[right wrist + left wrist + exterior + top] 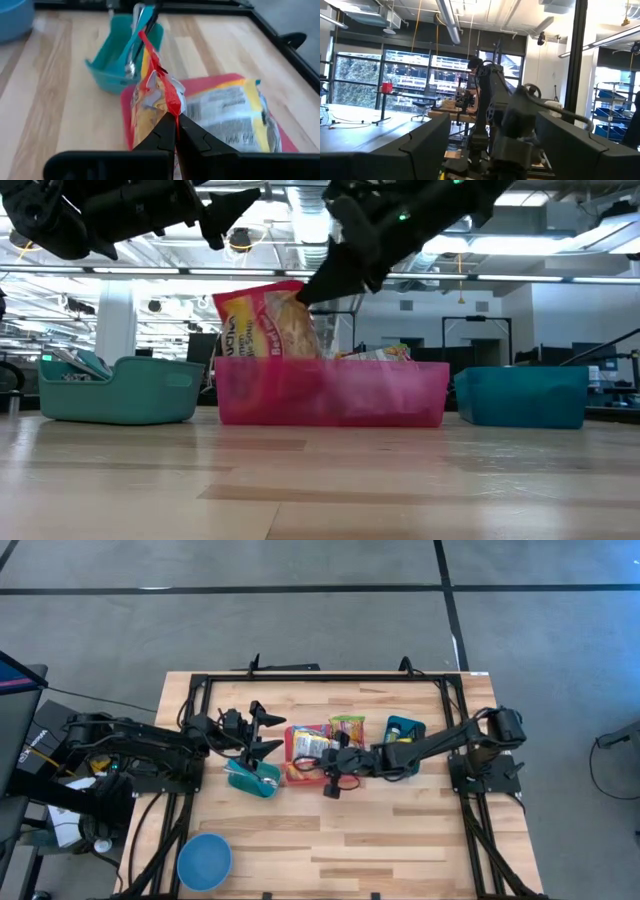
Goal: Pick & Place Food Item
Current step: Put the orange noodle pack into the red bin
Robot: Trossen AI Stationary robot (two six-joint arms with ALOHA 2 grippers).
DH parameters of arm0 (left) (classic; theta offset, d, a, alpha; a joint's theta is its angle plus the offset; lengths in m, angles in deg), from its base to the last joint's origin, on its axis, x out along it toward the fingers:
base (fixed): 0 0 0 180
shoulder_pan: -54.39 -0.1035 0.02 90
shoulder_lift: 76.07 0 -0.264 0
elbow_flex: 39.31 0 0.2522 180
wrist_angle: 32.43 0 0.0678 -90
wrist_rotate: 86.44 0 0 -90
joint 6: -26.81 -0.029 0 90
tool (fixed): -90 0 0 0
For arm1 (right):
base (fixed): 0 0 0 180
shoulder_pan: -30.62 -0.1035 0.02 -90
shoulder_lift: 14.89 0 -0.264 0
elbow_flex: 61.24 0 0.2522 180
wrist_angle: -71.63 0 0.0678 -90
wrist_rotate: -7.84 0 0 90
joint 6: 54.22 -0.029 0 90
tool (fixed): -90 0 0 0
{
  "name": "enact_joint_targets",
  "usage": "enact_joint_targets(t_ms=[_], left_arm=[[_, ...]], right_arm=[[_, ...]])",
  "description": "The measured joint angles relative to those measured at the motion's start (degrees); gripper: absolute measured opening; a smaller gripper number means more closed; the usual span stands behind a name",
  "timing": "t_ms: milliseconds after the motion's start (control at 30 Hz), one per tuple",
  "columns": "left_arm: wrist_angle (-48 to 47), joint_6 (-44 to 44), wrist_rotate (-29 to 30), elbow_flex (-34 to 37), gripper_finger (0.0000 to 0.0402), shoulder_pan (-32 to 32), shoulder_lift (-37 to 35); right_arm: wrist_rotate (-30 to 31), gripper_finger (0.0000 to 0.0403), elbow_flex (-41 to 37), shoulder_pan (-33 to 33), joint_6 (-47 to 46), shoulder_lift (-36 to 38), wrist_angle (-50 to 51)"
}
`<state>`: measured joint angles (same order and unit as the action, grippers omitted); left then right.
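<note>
- counter [330, 840]: light wood planks, black frame along its edges
- pink bin [293, 754] sits near the middle
- teal bin [252, 780] just left of the pink one, tilted relative to the counter edge
- second teal bin [404, 726] to the right
- blue bowl [204, 862] at front-left corner, well apart from the bins

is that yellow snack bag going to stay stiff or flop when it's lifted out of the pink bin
Probably floppy: the right tool pinches only the snack bag's thin red seam, and the body sags below. Its puffy, crinkled look suggests it is light. It may swing and brush the pink bin.
</note>
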<state>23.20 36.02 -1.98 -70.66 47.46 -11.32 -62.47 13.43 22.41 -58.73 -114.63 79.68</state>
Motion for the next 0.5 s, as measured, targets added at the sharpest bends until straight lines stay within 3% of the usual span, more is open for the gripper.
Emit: enact_joint_targets(t_ms=[500], left_arm=[[0.06, 0.02, -0.04, 0.00, 0.0289, 0.00, 0.00]], right_arm=[[5.74, 0.0000, 0.08, 0.99, -3.08, -0.71, 4.91]])
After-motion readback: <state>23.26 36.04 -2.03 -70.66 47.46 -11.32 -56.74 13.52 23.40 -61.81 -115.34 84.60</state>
